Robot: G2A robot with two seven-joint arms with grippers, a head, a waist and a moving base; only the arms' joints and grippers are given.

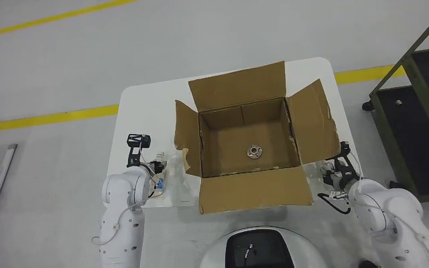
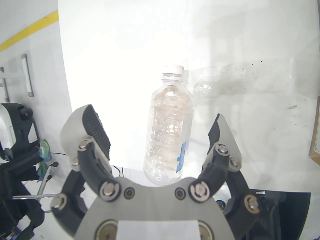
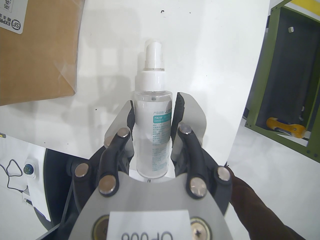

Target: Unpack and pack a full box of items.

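Cardboard box [image 1: 228, 141] stands open on the white table [image 1: 151, 107], flaps folded out, with one small round metal part [image 1: 253, 151] on its floor. Left gripper [image 2: 156, 121]: fingers spread wide either side of a clear, dented, white-capped bottle [image 2: 168, 126], apparently not touching. Right gripper [image 3: 155, 106]: fingers partly open either side of a clear spray bottle [image 3: 153, 131] beside the box.

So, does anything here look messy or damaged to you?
The cardboard box looks worn: its flap edges are ragged. A crumpled clear plastic bag lies loose on the white table beside the water bottle, and the tabletop carries dark scuffs and specks. Nothing looks spilled.
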